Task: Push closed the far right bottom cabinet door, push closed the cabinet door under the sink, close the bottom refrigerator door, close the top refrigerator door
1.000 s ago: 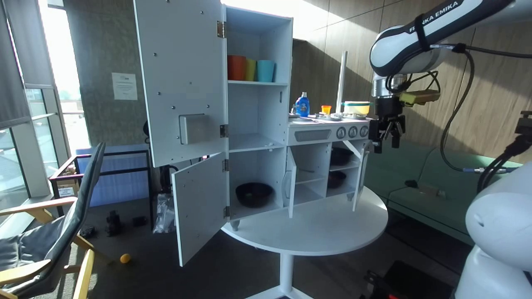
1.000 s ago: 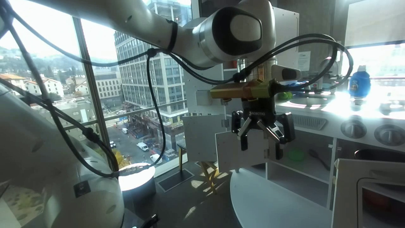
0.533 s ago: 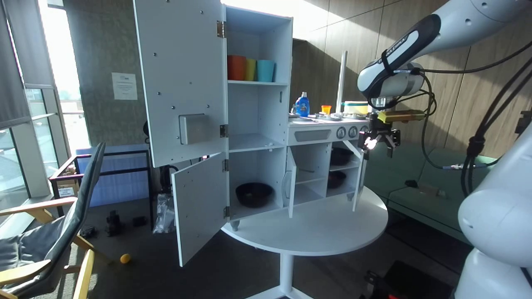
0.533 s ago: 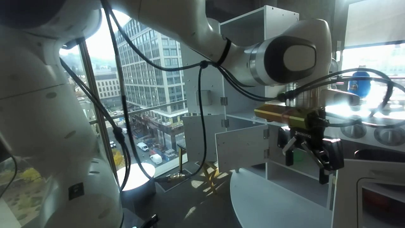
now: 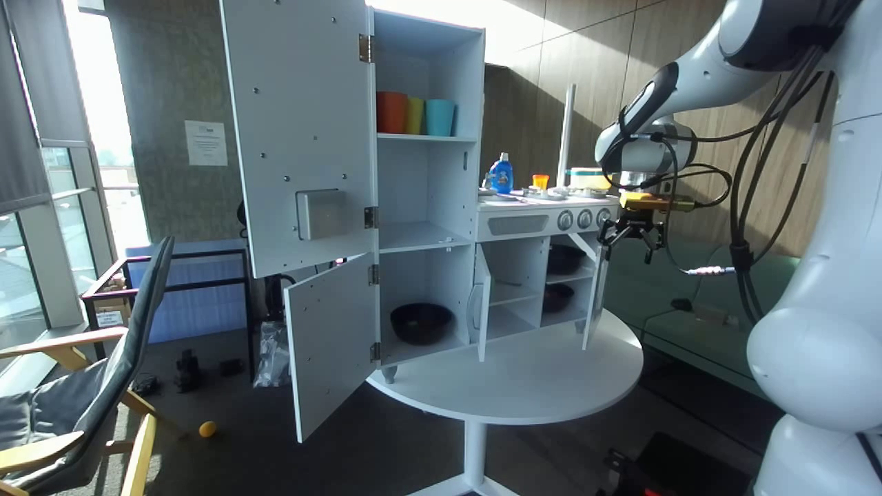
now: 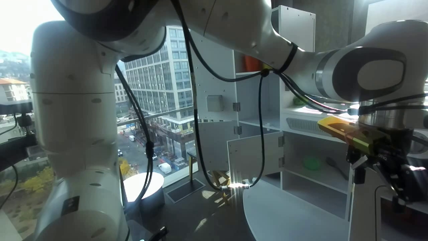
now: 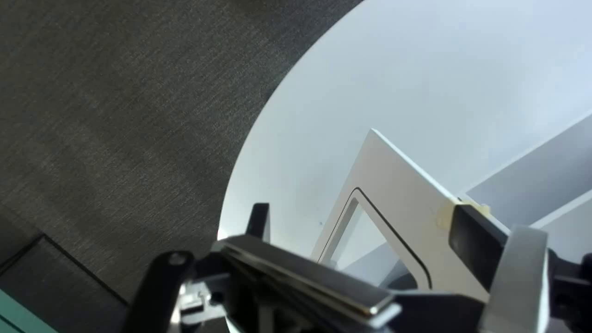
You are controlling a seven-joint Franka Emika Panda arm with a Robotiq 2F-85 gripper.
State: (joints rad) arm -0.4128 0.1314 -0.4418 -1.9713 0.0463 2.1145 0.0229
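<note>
A white toy kitchen stands with several doors open. The far right bottom door (image 5: pixel 593 303), with a window cutout, is open; it also shows in the wrist view (image 7: pixel 393 166). The door under the sink (image 5: pixel 484 303) stands open, also in an exterior view (image 6: pixel 255 155). The bottom refrigerator door (image 5: pixel 332 344) and top refrigerator door (image 5: pixel 303 131) are swung wide open. My gripper (image 5: pixel 628 249) is open and empty at the upper part of the far right door. In the wrist view its right fingertip (image 7: pixel 367 226) overlaps that door's top edge; I cannot tell whether it touches.
The kitchen stands on a round white table (image 5: pixel 524 386). A blue bottle (image 5: pixel 501 173) and small orange cup (image 5: pixel 541 182) are on the countertop. A bowl (image 5: pixel 422 322) is in the bottom refrigerator compartment. A chair (image 5: pixel 124 358) stands at far left, a green couch (image 5: pixel 703 344) behind the arm.
The arm has swung and lowered my gripper beside the far right door, its wrist turning. That door appears shifted very slightly. The other doors have not moved.
</note>
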